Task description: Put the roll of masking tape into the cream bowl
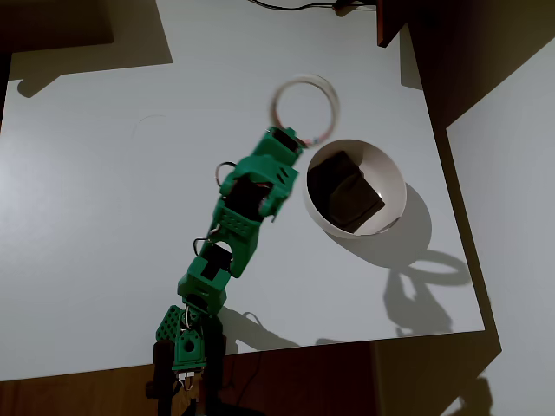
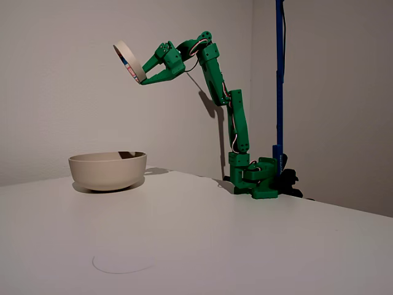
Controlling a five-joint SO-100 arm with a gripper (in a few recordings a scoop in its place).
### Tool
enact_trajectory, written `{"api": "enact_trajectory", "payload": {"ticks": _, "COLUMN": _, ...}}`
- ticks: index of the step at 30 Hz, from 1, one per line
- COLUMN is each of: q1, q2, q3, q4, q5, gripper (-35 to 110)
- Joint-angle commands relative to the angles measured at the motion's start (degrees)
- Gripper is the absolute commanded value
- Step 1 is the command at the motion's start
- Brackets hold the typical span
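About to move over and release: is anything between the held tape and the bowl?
Nothing visible blocks the way. The tool holds the roll of masking tape high in open air off to the side of the cream bowl. A dark brown block already sits inside the bowl.

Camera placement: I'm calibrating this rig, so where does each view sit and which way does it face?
Overhead view: above the table, looking straight down; the green arm runs from its base at the bottom edge up to the gripper.
Fixed view: low at table height, looking sideways toward the wall; the whole arm shows, base to gripper.
Both show the tape held aloft and the bowl.
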Motion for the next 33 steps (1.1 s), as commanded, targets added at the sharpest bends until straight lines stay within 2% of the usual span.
{"api": "enact_trajectory", "payload": {"ticks": 1, "q1": 9.8, "q2": 3.9, "q3": -1.8, "q4": -0.9, "q5": -1.4, "gripper": -8}}
{"api": "enact_trajectory", "payload": {"ticks": 7, "q1": 18.0, "q2": -5.4, "q3": -1.8, "q4": -5.6, "q5": -4.7, "gripper": -8}}
{"api": "enact_trajectory", "payload": {"ticks": 16, "q1": 24.5, "q2": -19.0, "q3": -1.8, "q4": -12.0, "q5": -7.3, "gripper": -8}}
{"api": "enact_trajectory", "payload": {"ticks": 33, "q1": 25.9, "q2": -34.5, "q3": -1.8, "q4": -14.2, "q5": -10.4, "gripper": -8}}
